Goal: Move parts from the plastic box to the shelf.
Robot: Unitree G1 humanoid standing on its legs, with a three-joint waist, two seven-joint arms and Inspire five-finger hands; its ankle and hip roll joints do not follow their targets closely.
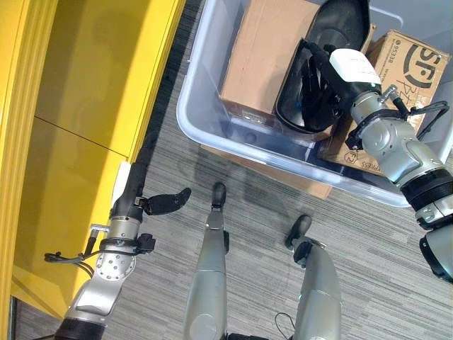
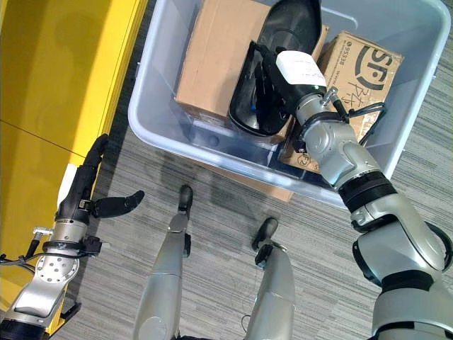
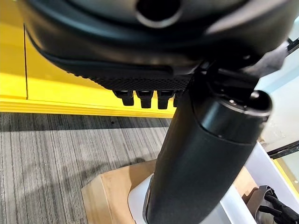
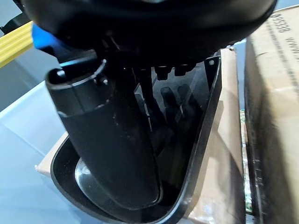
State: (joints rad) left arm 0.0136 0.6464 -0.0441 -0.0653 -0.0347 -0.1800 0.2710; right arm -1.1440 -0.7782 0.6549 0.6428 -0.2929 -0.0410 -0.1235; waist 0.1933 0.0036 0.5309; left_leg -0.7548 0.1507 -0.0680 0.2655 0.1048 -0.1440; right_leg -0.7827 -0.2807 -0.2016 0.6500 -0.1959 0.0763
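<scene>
Reaching: right hand (image 1: 315, 85) fingers inside black part (image 1: 333, 28) | plastic box (image 1: 205, 113)

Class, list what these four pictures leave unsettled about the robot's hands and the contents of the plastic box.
- Right hand: the open fingers reach inside the black part; whether they touch it is unclear.
- Plain cardboard box: its top is cut off by the eye views' edge.
- Plastic box: its floor is hidden beneath the boxes.
- Printed cardboard box: its lower part is hidden by the right arm.
</scene>
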